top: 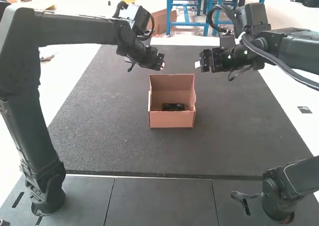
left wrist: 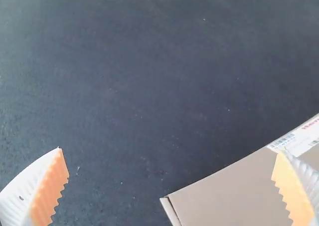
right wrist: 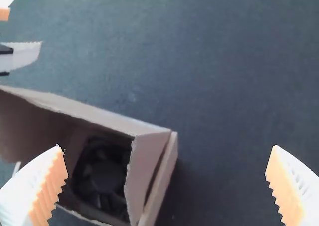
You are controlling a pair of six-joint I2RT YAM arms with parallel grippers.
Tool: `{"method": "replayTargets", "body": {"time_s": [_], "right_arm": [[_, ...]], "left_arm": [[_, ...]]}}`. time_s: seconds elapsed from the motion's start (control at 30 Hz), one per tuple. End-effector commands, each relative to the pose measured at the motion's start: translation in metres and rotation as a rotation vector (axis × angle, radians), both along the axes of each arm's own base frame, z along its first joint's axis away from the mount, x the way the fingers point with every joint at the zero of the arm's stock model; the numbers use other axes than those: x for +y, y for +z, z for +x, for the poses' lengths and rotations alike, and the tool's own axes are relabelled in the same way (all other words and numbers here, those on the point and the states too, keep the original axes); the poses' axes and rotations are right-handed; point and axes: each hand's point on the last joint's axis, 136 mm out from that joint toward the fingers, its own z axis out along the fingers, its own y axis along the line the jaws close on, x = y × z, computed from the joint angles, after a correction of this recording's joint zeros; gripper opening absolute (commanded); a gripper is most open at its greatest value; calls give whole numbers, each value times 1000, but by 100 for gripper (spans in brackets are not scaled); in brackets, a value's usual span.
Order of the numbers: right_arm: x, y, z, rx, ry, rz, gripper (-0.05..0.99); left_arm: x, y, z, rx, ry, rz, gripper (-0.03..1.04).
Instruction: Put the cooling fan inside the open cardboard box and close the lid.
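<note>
Cooling fan [top: 173, 107]: black, round-hubbed, lay flat inside open cardboard box [top: 172, 118] mid-table [top: 99, 121]. Hung spread wide: left tool [top: 160, 62] at 11 o'clock, right tool [top: 201, 65] at 1 o'clock.

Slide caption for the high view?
Open box with the fan inside, lid up; left gripper and right gripper hover open on either side above it.

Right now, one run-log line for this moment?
fan: inside box | lid: open, upright | left gripper: open, above box | right gripper: open, above box
</note>
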Motion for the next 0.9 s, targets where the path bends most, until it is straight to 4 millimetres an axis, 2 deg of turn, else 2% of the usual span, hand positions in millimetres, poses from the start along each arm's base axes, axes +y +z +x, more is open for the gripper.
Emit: {"method": "replayTargets", "body": {"time_s": [0.0, 0.27, 0.53, 0.87], "right_arm": [[-9, 20, -1, -53, -34, 18, 91], [-45, 8, -5, -34, -135, -50, 91], [-79, -16, -9, 51, -209, -109, 91], [-77, -35, -24, 141, -175, -119, 91]], "left_arm": [[-13, 9, 4, -27, -27, -4, 97], [-32, -8, -4, 14, -70, 16, 97], [-39, -28, -28, 107, -99, 39, 97], [-40, -60, -46, 168, -126, 55, 97]]}}
